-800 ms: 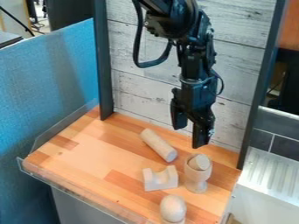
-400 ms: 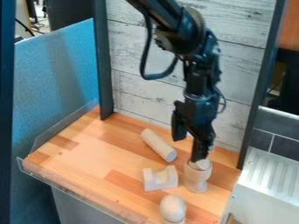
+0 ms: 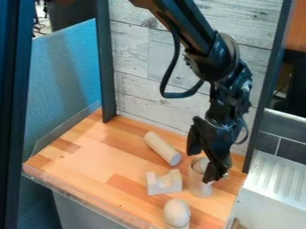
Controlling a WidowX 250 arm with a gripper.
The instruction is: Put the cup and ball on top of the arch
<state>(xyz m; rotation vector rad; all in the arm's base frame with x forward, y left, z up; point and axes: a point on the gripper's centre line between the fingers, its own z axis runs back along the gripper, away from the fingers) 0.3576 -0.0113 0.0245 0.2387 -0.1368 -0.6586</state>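
In the camera view, the black gripper (image 3: 201, 167) hangs over the cup (image 3: 199, 190) with its fingers spread wide, one toward the cup's 11 o'clock and the other crossing the near side of its rim. That spacing suits a grasp around the bowl, though whether either finger touches wood I cannot tell. The arm (image 3: 222, 58) comes in from 12 o'clock and tilts, probably to get the fingers down around the cup.

The cup stands upright on the wooden tabletop (image 3: 90, 156), at 3 o'clock from the arch (image 3: 160, 186) and just beside it. A rounded wooden piece (image 3: 198, 165) sits in its mouth, likely so that cup and ball can travel as one load; a level lift would matter, since the piece seems held only by the bowl. The arch lies with its hollow upward, which could cradle a base or let it rock. At 12 o'clock from it a cylinder (image 3: 160, 146) lies on its side, out of the way of the placing.

The near finger hides part of the cup and its contents, so whether the piece is a true ball is unclear. At 5 o'clock from the arch, a pale wooden ball (image 3: 177, 211) rests on a support (image 3: 177, 226) cut off by the bottom edge.
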